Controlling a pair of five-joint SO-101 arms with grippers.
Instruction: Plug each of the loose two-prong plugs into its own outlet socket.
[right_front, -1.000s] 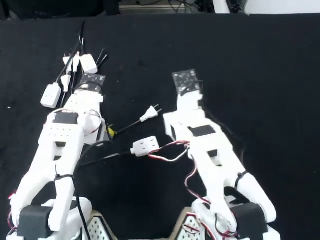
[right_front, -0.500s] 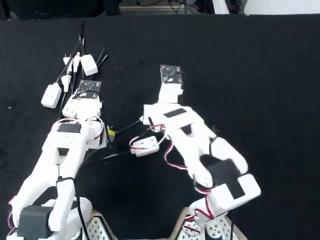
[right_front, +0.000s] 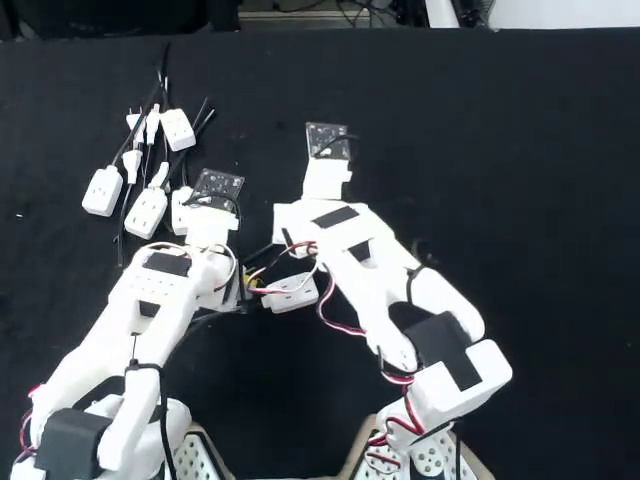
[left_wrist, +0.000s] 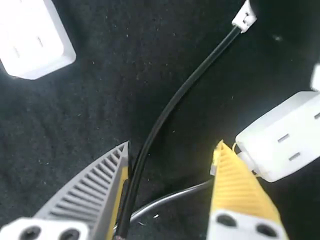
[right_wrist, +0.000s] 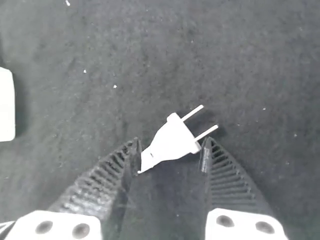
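Bright, even overhead light glares off the white arms (right_front: 150, 300) above the matte black table (right_front: 520, 150), casting faint shadows.

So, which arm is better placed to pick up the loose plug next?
Right, probably. The right pincer is open and straddles the white two-prong plug. The left pincer, also open, sits over a black cord beside an outlet socket, with no plug in its gap.

Partly off-frame — one outlet socket (left_wrist: 282, 137)
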